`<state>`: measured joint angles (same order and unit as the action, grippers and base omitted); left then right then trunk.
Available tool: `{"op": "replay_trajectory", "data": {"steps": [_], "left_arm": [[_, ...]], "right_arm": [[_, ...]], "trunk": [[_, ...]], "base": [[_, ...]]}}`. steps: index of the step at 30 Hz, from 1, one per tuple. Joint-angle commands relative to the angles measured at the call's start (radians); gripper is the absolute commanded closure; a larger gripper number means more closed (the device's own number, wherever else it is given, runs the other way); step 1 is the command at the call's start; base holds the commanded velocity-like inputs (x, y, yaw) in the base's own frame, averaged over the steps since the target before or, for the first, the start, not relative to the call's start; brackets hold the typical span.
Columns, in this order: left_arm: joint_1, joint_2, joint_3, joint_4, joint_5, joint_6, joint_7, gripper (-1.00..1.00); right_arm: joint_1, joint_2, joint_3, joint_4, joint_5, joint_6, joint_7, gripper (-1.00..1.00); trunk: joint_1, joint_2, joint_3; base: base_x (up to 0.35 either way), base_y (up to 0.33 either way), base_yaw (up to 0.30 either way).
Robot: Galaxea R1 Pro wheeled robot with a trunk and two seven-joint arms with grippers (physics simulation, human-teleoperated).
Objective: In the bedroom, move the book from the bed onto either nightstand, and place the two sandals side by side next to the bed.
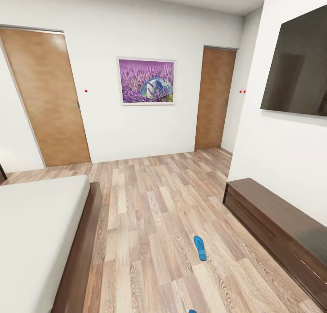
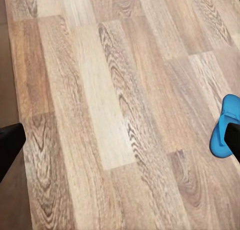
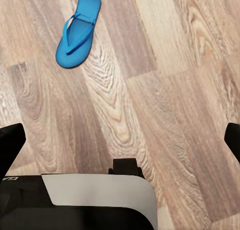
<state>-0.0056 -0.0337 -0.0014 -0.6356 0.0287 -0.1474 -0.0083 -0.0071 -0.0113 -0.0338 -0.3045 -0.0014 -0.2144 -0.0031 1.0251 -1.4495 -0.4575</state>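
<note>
Two sandals: both lie on the floor — one (image 1: 200, 248) in open planks between bed and long cabinet, a second showing as a blue tip (image 1: 192, 311) at the bottom edge of the head view.
Bed (image 1: 41, 231): at the left, bare pale mattress on a dark frame (image 1: 79, 254); no book is visible on the part in view, and the nightstands are out of frame.
Floor beside the bed (image 1: 136, 240): bare wood planks, a fair target strip for the pair.
Left gripper (image 2: 120, 145): fingers spread wide with nothing between them, dark fingertip (image 2: 10, 142) at one edge of its wrist view; a sandal (image 2: 224, 127) lies partly behind the other fingertip.
Right gripper (image 3: 120, 140): fingers likewise apart and empty, hanging over planks with a whole sandal (image 3: 78, 30) ahead of it, straps up.
Long cabinet (image 1: 277, 226): at the right against the wall under the dark screen (image 1: 297, 65) — not a nightstand, so not a place for the book.
Step in hand, as I judge it: approach and pick up a sandal.
How to do it well: bring the base closer first, lower one gripper straight over the sandal, pinch the thin sole across its width near the straps, and lift level so it does not swing.
Risk: fingertips scraping the planks on so flat a thing.
</note>
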Motion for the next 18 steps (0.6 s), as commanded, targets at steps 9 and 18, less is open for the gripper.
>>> {"op": "replay_trajectory", "data": {"steps": [9, 18], "left_arm": [[-0.001, 0.000, 0.000, 0.000, 0.002, -0.003, -0.001, -1.00], [0.000, 0.000, 0.000, 0.000, 0.003, -0.003, -0.001, -1.00]], "right_arm": [[-0.001, 0.000, -0.003, 0.001, 0.000, -0.003, 0.000, -1.00], [-0.001, 0.000, -0.002, 0.001, 0.000, -0.003, 0.000, -1.00]], "trunk": [[0.000, -0.001, -0.001], [0.000, -0.001, -0.001]], "base": [[0.000, 0.000, -0.010], [0.000, 0.000, -0.038]]}}
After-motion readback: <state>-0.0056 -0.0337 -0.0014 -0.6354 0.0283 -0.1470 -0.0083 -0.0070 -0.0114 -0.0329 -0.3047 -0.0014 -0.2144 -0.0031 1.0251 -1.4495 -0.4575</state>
